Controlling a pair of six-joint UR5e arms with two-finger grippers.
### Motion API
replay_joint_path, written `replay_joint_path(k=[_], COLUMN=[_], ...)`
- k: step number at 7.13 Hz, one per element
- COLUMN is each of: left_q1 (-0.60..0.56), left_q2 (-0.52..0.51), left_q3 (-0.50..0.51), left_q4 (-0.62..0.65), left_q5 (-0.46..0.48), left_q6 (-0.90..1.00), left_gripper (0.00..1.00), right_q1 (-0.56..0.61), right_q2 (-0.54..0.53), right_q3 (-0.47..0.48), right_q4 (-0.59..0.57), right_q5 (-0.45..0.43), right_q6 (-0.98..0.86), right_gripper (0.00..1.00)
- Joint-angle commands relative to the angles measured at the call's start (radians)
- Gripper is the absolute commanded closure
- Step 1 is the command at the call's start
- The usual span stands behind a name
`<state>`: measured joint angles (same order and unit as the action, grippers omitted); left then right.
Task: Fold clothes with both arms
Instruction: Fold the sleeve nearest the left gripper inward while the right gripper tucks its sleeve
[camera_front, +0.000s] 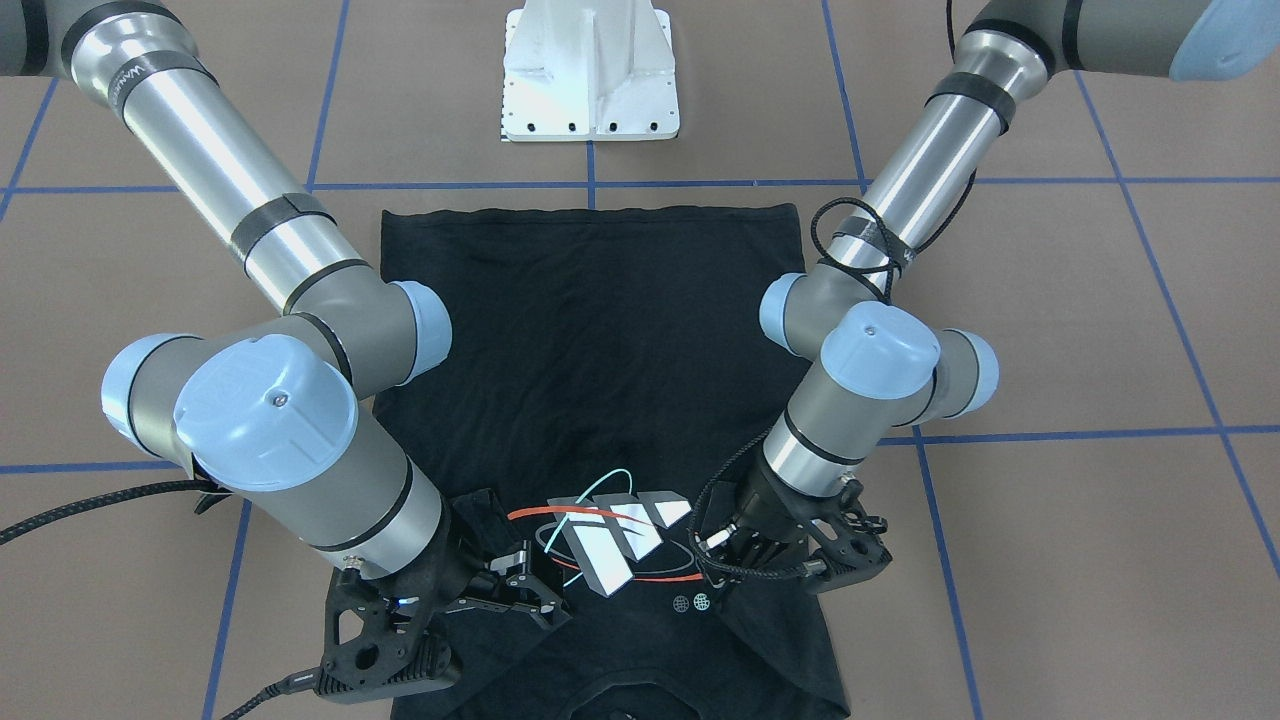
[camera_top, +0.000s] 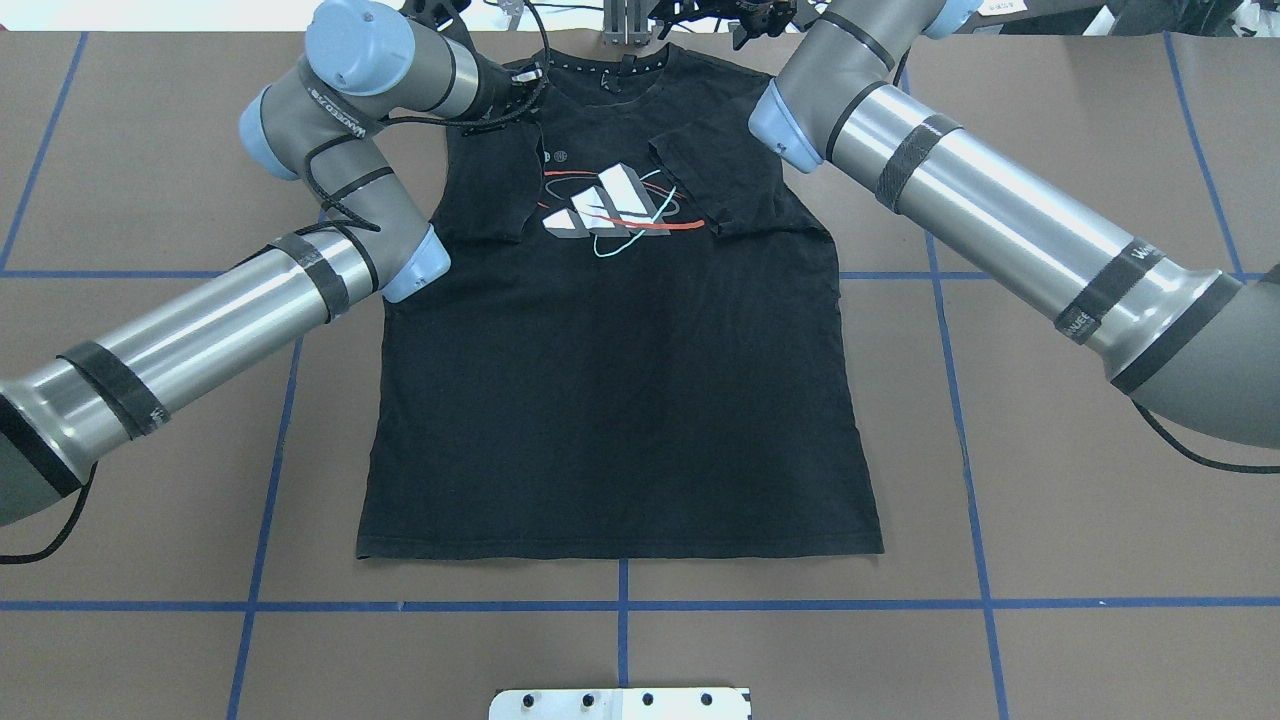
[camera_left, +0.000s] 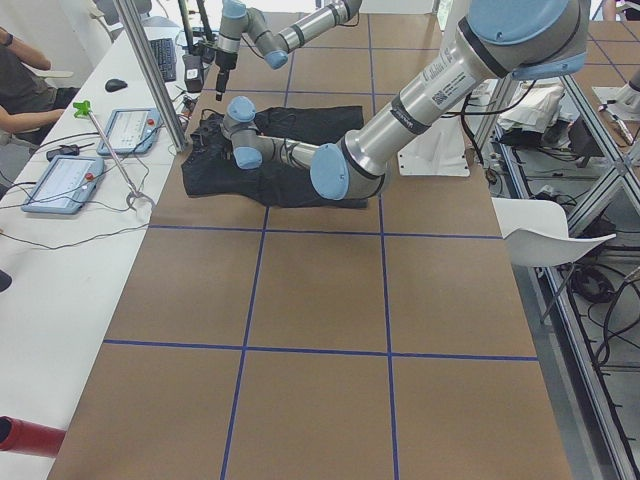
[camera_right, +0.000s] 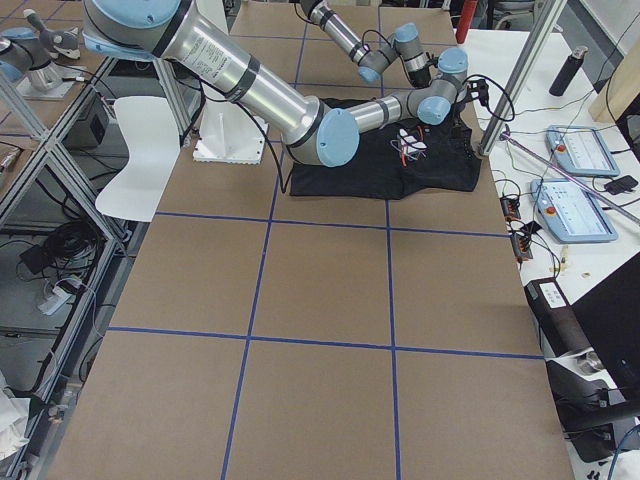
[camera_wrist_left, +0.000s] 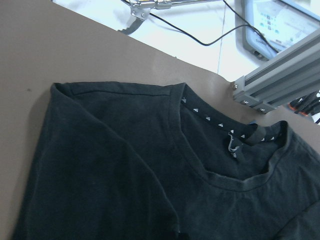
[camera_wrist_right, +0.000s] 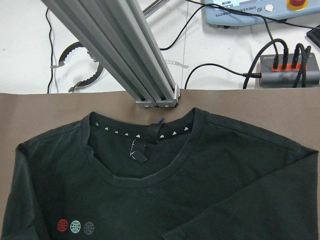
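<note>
Right pincer (camera_front: 528, 588) agape, left pincer (camera_front: 718, 547) shut; T-shirt (camera_top: 620, 400) lengthwise, collar (camera_top: 590, 68) away from pedestal (camera_top: 620, 703).

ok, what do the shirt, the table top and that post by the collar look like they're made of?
T-shirt: soft knit fabric, likely cotton jersey, matte black; it wrinkles and drapes, with a ribbed collar.
Table top: matte brown sheet, perhaps board or laminate; no glare, blue tape lines on it.
Post: bare aluminium extrusion, by its satin grey slotted profile.

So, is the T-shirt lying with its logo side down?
No, the block logo faces up on the chest of the T-shirt.
</note>
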<state>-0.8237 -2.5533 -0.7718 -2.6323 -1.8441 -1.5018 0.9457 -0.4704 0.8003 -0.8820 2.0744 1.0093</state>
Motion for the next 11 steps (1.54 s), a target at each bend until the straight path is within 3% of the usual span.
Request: replay_joint_path(k=[1,2,3,8,9,11], left_q1=[0.017,0.017,0.017,-0.014,-0.023,-0.034], left_q2=[-0.008,-0.008,-0.008,-0.005,0.037,0.218], left_q3=[0.005,0.005,0.003,-0.050,-0.123,-0.374], left_q4=[-0.017,-0.023,-0.024,-0.037,-0.026,0.035], left_q5=[0.014,0.012,0.012,-0.033,-0.117,-0.242], left_q6=[-0.011,-0.011,-0.006,-0.015,-0.012,-0.011], left_gripper=[1.00,0.84,0.01,0.00,0.00,0.00], right_q1=[-0.001,-0.001,-0.001,0.004,0.007,0.010], right_q2=[-0.011,-0.014,-0.014,-0.022,-0.072,-0.239], right_q3=[0.000,0.000,0.000,0.014,0.086,0.355], right_q4=[0.003,0.003,0.000,-0.006,-0.047,-0.251], right_q5=[-0.002,-0.003,-0.003,0.036,0.093,0.142], right_q6=[-0.002,-0.002,-0.009,0.008,0.030,0.040], right_gripper=[0.01,0.01,0.01,0.01,0.01,0.01])
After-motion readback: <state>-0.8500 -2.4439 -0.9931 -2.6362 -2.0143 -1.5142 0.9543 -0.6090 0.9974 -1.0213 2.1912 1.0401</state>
